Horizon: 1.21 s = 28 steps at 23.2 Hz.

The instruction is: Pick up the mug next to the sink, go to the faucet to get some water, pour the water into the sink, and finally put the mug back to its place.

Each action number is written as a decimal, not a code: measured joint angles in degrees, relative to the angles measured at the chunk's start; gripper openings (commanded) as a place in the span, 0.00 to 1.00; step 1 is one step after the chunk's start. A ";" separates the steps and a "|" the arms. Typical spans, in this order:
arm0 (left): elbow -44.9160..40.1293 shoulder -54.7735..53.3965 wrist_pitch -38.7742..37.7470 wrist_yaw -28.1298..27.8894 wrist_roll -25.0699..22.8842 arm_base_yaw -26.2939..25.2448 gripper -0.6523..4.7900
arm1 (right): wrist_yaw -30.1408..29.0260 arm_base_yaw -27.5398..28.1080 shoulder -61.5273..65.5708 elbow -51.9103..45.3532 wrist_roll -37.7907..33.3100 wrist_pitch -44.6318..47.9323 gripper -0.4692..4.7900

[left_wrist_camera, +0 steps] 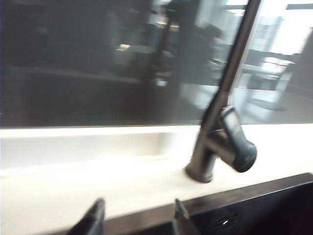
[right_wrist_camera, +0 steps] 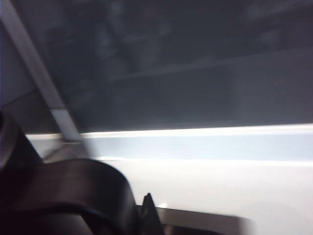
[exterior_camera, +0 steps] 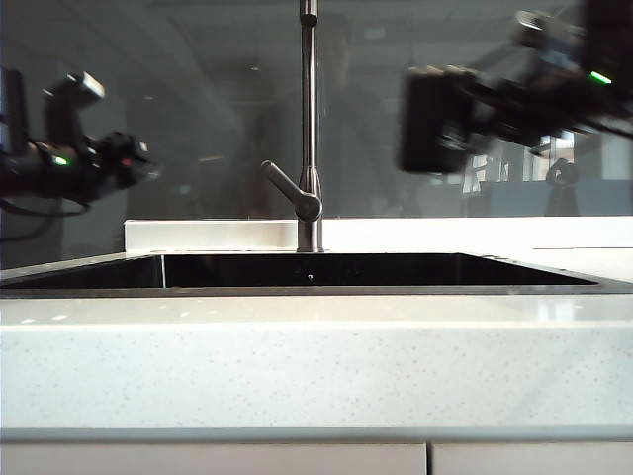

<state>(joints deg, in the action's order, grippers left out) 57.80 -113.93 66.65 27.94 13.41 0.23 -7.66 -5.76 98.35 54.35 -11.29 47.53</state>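
The counter (exterior_camera: 316, 366) fills my near view, the sink (exterior_camera: 316, 270) behind it. My right gripper (right_wrist_camera: 142, 215) pinches the mug (exterior_camera: 435, 119) high beside the faucet (exterior_camera: 310, 119); the mug could clip that pipe. My left gripper (left_wrist_camera: 134, 218) hovers, fingers spread, empty.

The left arm reaches in from 9 o'clock in the exterior view, held level and high in the air. Its left gripper (exterior_camera: 143, 163) points toward the centre; in the left wrist view the two dark fingertips (left_wrist_camera: 93, 220) stand apart with nothing between them.

The right arm comes in from 2 o'clock, blurred. The right gripper (exterior_camera: 465, 109) is clamped on a black mug (exterior_camera: 432, 121), carried high in the air. In the right wrist view the mug (right_wrist_camera: 58, 196) fills the 7 o'clock corner, one fingertip (right_wrist_camera: 148, 215) beside it.
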 measured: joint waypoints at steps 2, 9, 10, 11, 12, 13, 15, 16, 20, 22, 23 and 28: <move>5.60 -4.17 -0.28 3.45 1.90 0.50 0.63 | 0.04 -3.85 0.04 5.92 0.02 -7.63 0.07; 26.75 -16.41 -1.57 10.73 6.23 5.07 1.00 | 4.02 -11.78 5.35 25.81 2.40 -21.40 0.07; 29.44 -17.53 -3.02 10.80 6.40 5.90 1.00 | 4.28 -12.00 5.90 27.19 2.54 -21.84 0.07; 31.95 -18.45 -4.92 11.43 6.64 6.54 1.00 | 4.39 -12.35 6.54 28.85 2.78 -23.28 0.07; 34.53 -19.43 -6.80 12.55 6.67 6.97 1.00 | 4.44 -12.68 7.39 30.40 2.82 -24.52 0.07; 36.70 -20.24 -8.20 13.46 6.64 7.39 1.00 | 4.46 -13.00 8.11 31.54 2.80 -25.24 0.07; 40.83 -21.92 -10.86 15.56 6.60 8.02 1.00 | 4.52 -13.25 9.07 33.44 2.80 -27.26 0.07; 42.47 -22.69 -12.02 15.58 6.58 8.28 1.00 | 4.66 -13.33 9.07 33.75 2.80 -28.04 0.07; 45.46 -25.14 -13.79 15.34 6.58 8.79 0.99 | 4.61 -13.97 9.05 33.97 2.80 -28.22 0.07; 45.46 -25.14 -13.90 15.43 6.27 8.90 0.99 | 4.63 -14.01 9.05 33.97 2.80 -28.85 0.07; 45.48 -25.14 -13.75 15.39 5.44 8.90 0.99 | 4.68 -13.99 9.05 33.94 2.82 -29.07 0.07; 45.62 -25.14 -13.81 13.11 4.20 9.62 0.99 | 4.63 -14.16 9.05 34.03 2.75 -28.59 0.07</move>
<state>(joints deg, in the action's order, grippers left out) 103.42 -139.06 52.84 41.06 17.61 9.85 -3.03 -19.92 107.39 88.38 -8.54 18.94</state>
